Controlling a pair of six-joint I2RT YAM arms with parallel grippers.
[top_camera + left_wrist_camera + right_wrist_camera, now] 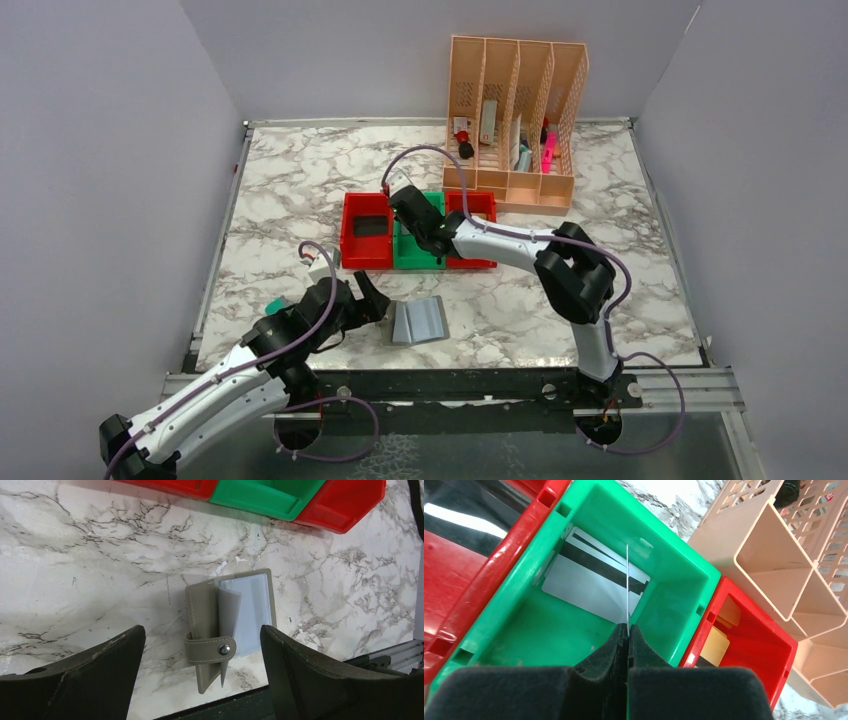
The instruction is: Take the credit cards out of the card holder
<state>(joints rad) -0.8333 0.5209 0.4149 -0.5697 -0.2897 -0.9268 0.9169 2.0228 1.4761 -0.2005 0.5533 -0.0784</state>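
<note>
From the top camera I count three bins in a row mid-table (pixel 600 300): a left red bin (pixel 347 240), a green bin (pixel 408 262) and a right red bin (pixel 484 203). One black card (pixel 370 226) lies in the left red bin. One peach organiser (pixel 515 95) stands at the far edge, just behind the bins. One card holder (pixel 420 322) lies close to the near edge, with bare marble on its right and between it and the bins. My left arm lies low by the near left corner, and the left claw (pixel 372 300) sits just left of the holder. One teal block (pixel 273 305) is beside that arm. My right arm bends at the elbow, and the right claw (pixel 428 238) points down over the green bin. In the left wrist camera the left claw is wide open. Its two fingers (pixel 95 670) stand one on each side of the holder, not touching it. The holder's flap stands partly up, and the table's near edge is right below it. In the right wrist camera the right claw is pinched tight on one thin card (pixel 627 585). I see it edge-on, so I cannot tell its colour. It hangs over two overlapping grey cards (pixel 589 580) with dark stripes, flat in the green bin. One tan card (pixel 715 647) lies in the right red bin.
</note>
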